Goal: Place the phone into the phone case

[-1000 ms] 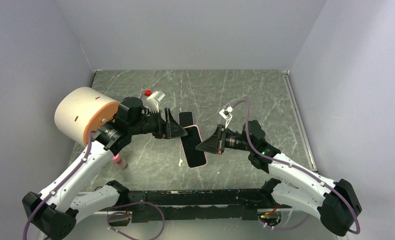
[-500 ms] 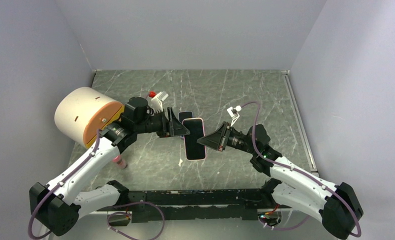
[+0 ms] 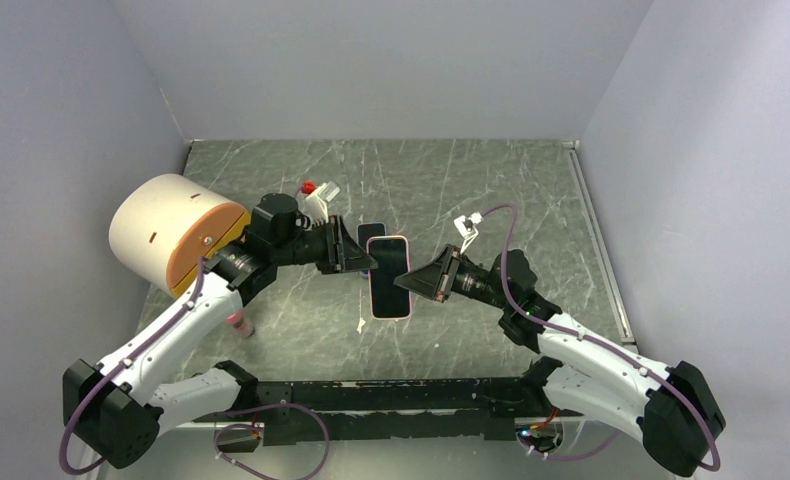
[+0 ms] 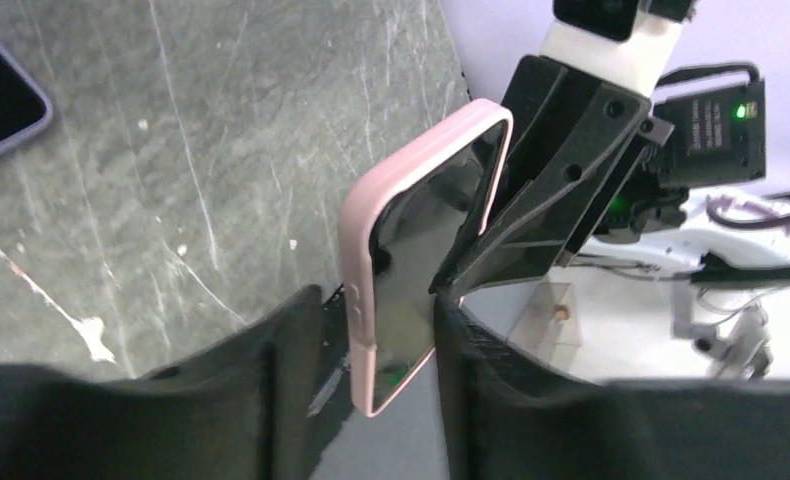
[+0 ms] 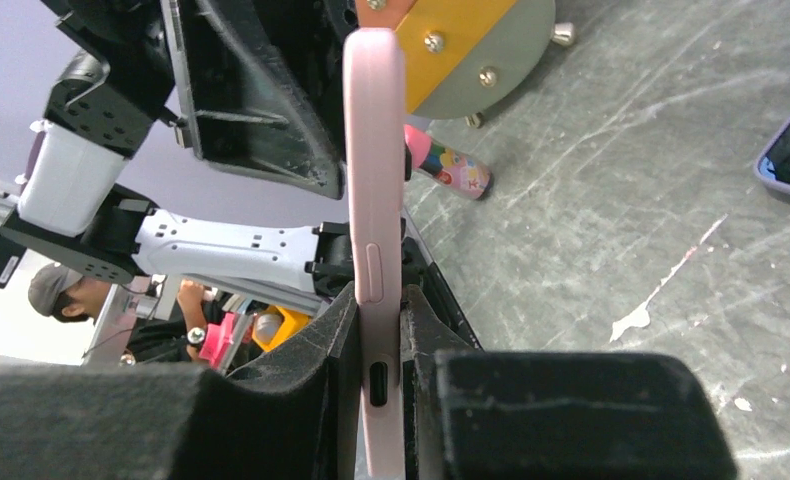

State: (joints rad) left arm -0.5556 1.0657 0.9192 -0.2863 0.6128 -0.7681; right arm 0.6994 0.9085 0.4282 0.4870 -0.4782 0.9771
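One pink case (image 3: 389,290) hung above the table (image 3: 491,190), clamped by the right gripper on one edge, left gripper open around the opposite one. One phone (image 3: 370,234) lay flat beside it.

A robotics lab: bare grey walls (image 3: 371,70) enclose a stone-patterned table (image 3: 491,180) with cabled robot arms (image 3: 171,340).

Grippers: two, left gripper (image 3: 359,257) and right gripper (image 3: 409,283); pink phone case (image 3: 389,280): one; dark phone (image 3: 369,232): one; round drum (image 3: 166,238): one; small pink bottle (image 3: 239,322): one.
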